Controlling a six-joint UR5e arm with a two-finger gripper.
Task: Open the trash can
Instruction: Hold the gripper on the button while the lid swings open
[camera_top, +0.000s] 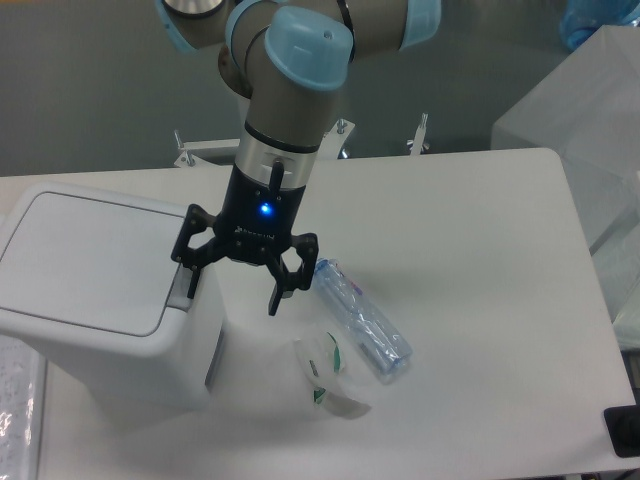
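My hand (232, 285) hangs with its two black fingers spread apart, gripping nothing, at the right edge of the trash can (95, 295). The white bin stands at the left of the worktop (470, 250), its flat lid (85, 260) lying closed. My left finger (190, 272) sits at the grey button (178, 290) on the bin's rim; whether it touches, I cannot tell. My right finger (277, 290) hangs beside the bin, over the worktop. Just to its right lie a crushed clear plastic bottle (362, 322) and a crumpled white cup with green markings (328, 375).
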